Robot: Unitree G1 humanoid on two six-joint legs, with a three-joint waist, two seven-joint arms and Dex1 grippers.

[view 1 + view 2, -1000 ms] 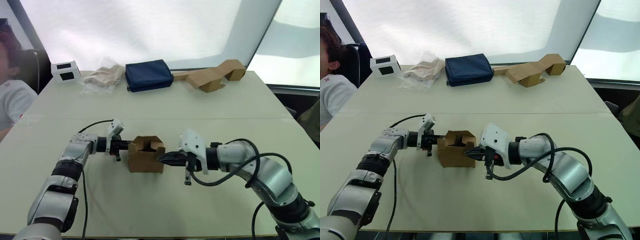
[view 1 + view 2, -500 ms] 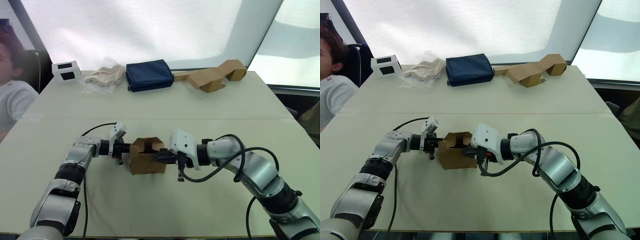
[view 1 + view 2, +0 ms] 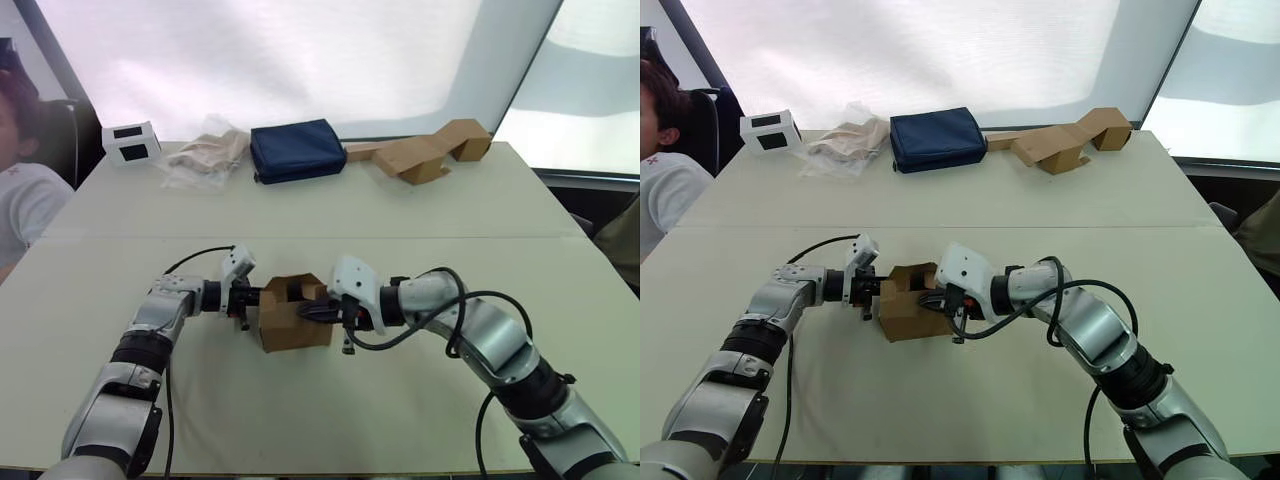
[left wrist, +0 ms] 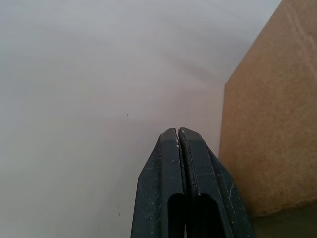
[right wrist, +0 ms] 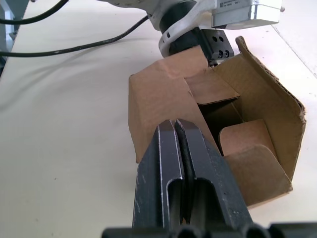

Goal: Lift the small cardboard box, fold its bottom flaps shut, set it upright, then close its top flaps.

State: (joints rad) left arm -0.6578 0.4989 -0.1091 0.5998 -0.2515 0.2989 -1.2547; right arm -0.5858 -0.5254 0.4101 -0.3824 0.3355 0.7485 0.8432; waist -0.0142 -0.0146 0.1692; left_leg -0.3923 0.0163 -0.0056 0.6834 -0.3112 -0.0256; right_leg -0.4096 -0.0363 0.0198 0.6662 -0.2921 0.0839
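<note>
The small cardboard box stands on the table between my two arms, its opening facing up. Its top flaps are open, with two short ones bent inward. My left gripper is shut, and its fingers reach past the box's left corner, along its far side. My right gripper is shut too, with nothing between its fingers. It reaches over the box's right edge, just above the opening.
Along the table's far edge lie a white small box, a clear bag of beige material, a navy pouch and zigzag cardboard pieces. A person sits at the far left.
My right gripper has moved left, from beside the box's right wall to over its right edge. The left gripper has stayed at the box's left corner, and the box has barely shifted.
</note>
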